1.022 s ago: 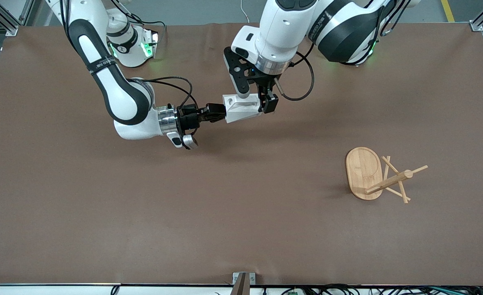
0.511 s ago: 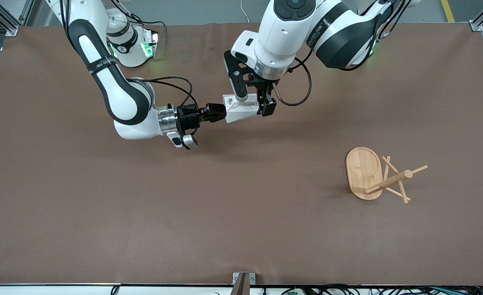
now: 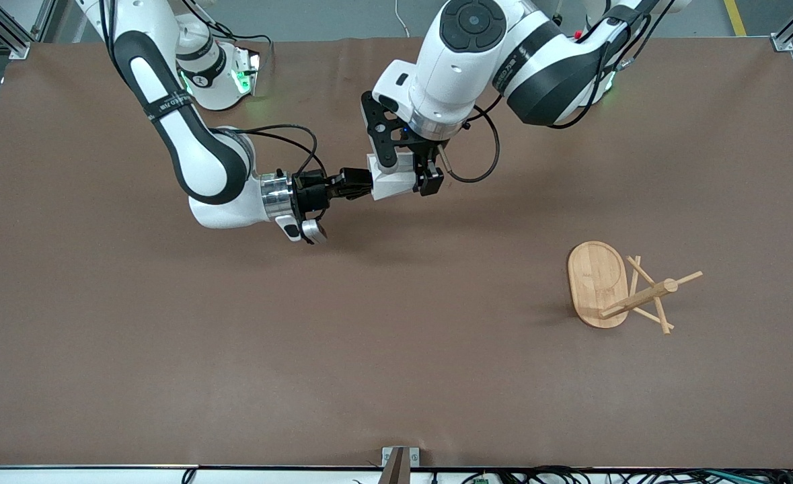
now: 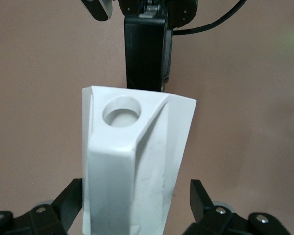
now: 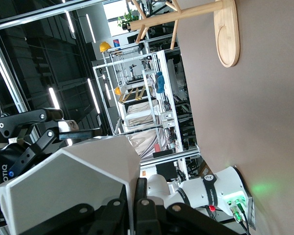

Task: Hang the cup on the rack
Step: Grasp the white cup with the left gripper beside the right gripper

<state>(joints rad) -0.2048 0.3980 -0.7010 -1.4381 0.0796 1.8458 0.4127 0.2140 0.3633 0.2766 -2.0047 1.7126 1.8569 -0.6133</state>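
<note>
Over the past second the left pincer (image 3: 418, 176) has drifted along the cup (image 3: 392, 184), fingers wide around it, while the right pincer (image 3: 361, 187) stays clamped on its rim, well apart from the rack (image 3: 621, 288): handover unfinished.

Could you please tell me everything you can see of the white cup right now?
The cup is small, white and matte, plastic-looking, with flat angular facets and a round hole in its handle part. It is held in the air on its side over the table's middle. The right gripper is shut on its rim end. The left gripper straddles its body, fingers open and apart from it.
</note>
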